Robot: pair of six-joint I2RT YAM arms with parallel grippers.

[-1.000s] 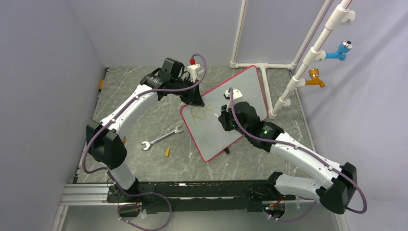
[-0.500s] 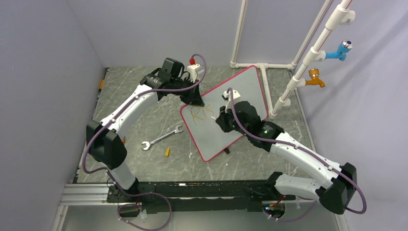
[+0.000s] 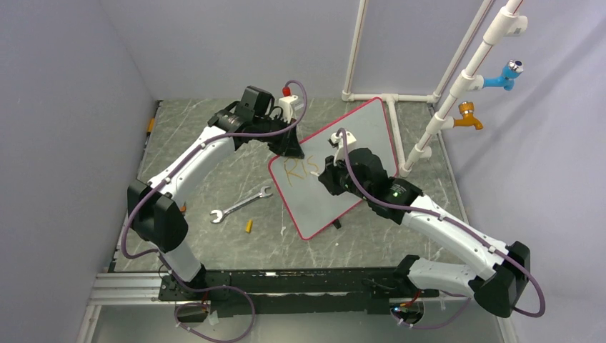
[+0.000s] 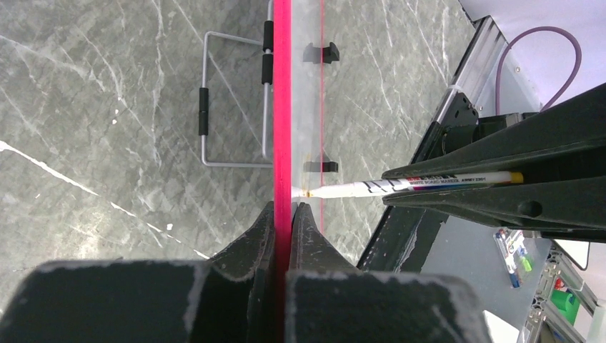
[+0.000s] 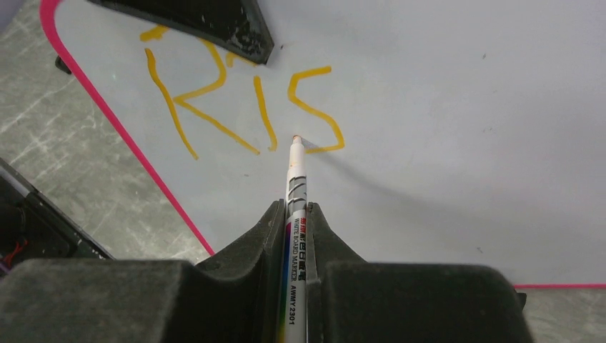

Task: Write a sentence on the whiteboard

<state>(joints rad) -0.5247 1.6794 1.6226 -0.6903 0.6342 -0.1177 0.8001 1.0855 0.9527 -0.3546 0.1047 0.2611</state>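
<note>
The whiteboard (image 3: pixel 357 143), white with a red-pink rim, stands tilted at the table's middle. My left gripper (image 3: pixel 289 148) is shut on its upper left rim (image 4: pixel 283 107), seen edge-on in the left wrist view. The sentence (image 5: pixel 243 100) reads only "RIS" in orange near the board's left end; it also shows in the top view (image 3: pixel 300 168). My right gripper (image 5: pixel 296 207) is shut on a white whiteboard marker (image 5: pixel 296 214). Its orange tip (image 5: pixel 296 138) is at the board just left of the S's bottom stroke. The marker also shows in the left wrist view (image 4: pixel 421 183).
A silver wrench (image 3: pixel 241 204) and a small yellow cap (image 3: pixel 249 226) lie on the grey marble table left of the board. A white pipe frame (image 3: pixel 443 107) with blue and orange taps stands at the back right. A wire stand (image 4: pixel 232 100) lies behind the board.
My right gripper has moved the marker a little to the left along the board at the S's bottom. The left gripper and board have not moved.
</note>
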